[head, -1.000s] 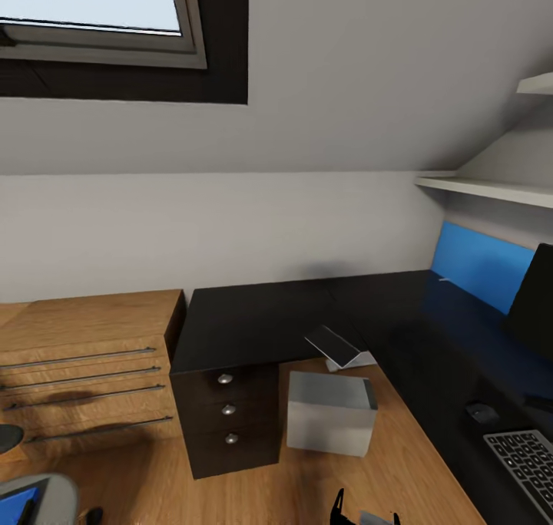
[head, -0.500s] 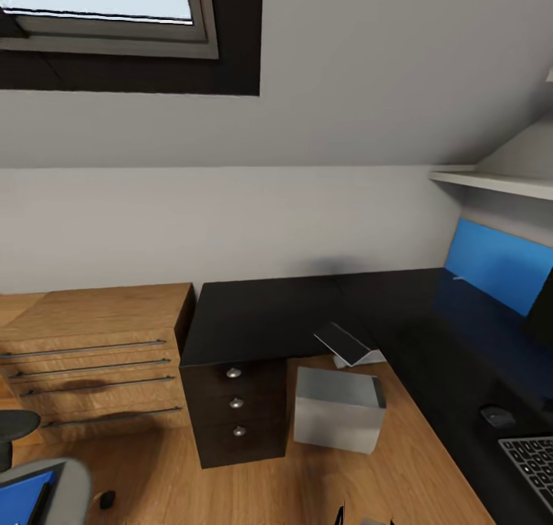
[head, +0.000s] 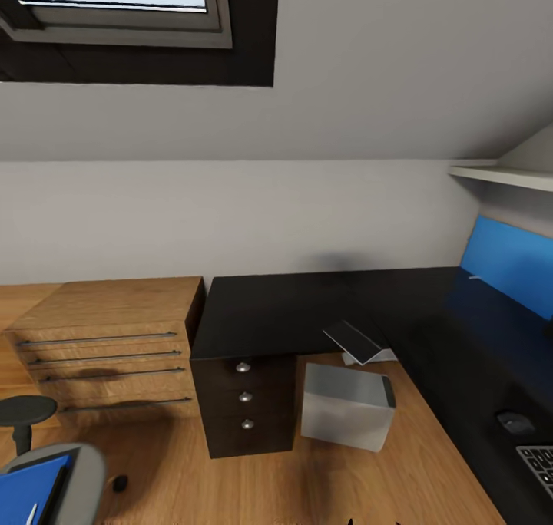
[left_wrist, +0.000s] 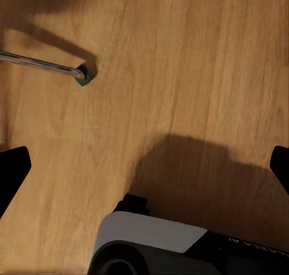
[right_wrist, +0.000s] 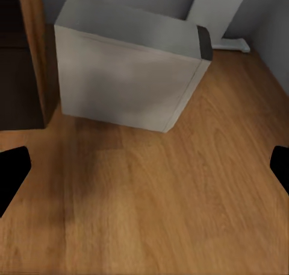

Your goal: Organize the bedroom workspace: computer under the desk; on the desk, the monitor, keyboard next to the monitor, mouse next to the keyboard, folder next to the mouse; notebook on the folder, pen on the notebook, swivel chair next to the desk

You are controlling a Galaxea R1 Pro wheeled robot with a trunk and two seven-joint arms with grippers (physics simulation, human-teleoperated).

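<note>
Looking down the head view, the blue folder (head: 27,488) lies on the chair (head: 77,475) seat at about 8 o'clock, low in the corner, its long axis running roughly from 7 to 1 o'clock. That puts it on the robot's left, so I judge the left arm the nearer one for the pick. The left gripper (left_wrist: 144,166) hangs over bare floor (left_wrist: 180,58), fingertips spread wide at the frame's edges, nothing between them. The right gripper (right_wrist: 144,166) is just as wide and empty, pointing at the grey computer (right_wrist: 129,76), which stands on the floor beside the drawer unit (head: 246,402), under the desk's (head: 307,310) corner. Out at 4 o'clock the mouse (head: 513,422) sits on the desk with the keyboard (head: 539,465) corner just this side of it. As for containers, the wooden dresser's (head: 107,348) and the drawer unit's drawers are all closed, contents hidden.
</note>
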